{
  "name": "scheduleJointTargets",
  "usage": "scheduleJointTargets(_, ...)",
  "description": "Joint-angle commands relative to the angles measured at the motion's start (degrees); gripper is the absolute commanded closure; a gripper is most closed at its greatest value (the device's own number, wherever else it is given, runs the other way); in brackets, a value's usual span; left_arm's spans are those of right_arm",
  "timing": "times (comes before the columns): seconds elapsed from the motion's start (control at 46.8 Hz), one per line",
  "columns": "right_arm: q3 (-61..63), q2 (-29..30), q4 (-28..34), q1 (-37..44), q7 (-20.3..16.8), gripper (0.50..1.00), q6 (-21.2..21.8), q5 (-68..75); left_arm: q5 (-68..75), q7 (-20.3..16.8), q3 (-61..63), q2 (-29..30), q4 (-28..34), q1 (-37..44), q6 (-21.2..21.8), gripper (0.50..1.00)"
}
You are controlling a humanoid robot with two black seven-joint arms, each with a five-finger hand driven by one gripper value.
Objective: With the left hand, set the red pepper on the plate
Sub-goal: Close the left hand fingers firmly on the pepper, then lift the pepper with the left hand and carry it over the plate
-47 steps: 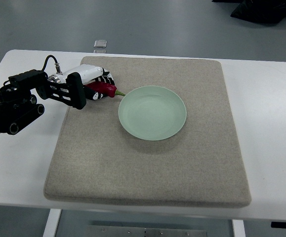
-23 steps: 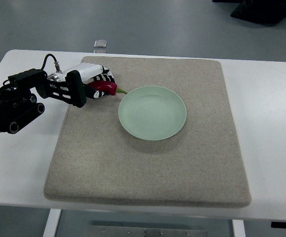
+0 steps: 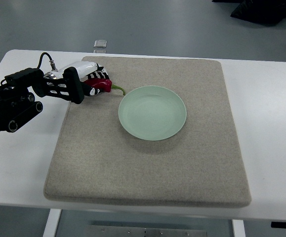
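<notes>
A red pepper (image 3: pixel 102 85) with a green stem is held in my left hand (image 3: pixel 94 81) over the far left part of the beige mat (image 3: pixel 147 163). The hand's fingers are curled around the pepper, and only its right end and stem show. A pale green plate (image 3: pixel 152 112) sits on the mat just right of the hand, with nothing on it. The pepper's stem tip is a short way from the plate's left rim. The left arm comes in from the left edge.
The mat lies on a white table (image 3: pixel 266 123). A small clear object (image 3: pixel 100 44) sits at the table's far edge behind the mat. A dark object (image 3: pixel 266 10) lies on the floor at the top right.
My left hand with the pepper has lifted slightly and shifted a little to the left and away from me. The plate has not moved.
</notes>
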Motion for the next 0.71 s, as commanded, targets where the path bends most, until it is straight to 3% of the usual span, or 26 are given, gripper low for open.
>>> scheduleJointTargets(0.0, -0.07, 0.00, 0.00, 0.00, 0.00, 0.568, 0.00, 0.00, -1.72, 0.27, -0.03, 0.05, 0.00, -0.08, 0.00, 1.000)
scheduleJointTargets(0.299, 0.02, 0.00, 0.00, 0.00, 0.00, 0.568, 0.00, 0.00, -5.69, 0.09, -0.03, 0.40, -1.05, -2.10, 0.08, 1.000)
scheduleJointTargets(0.684, 0.02, 0.00, 0.00, 0.00, 0.00, 0.568, 0.00, 0.00, -4.28, 0.09, 0.24, 1.02, -9.58, -6.05, 0.26, 1.000)
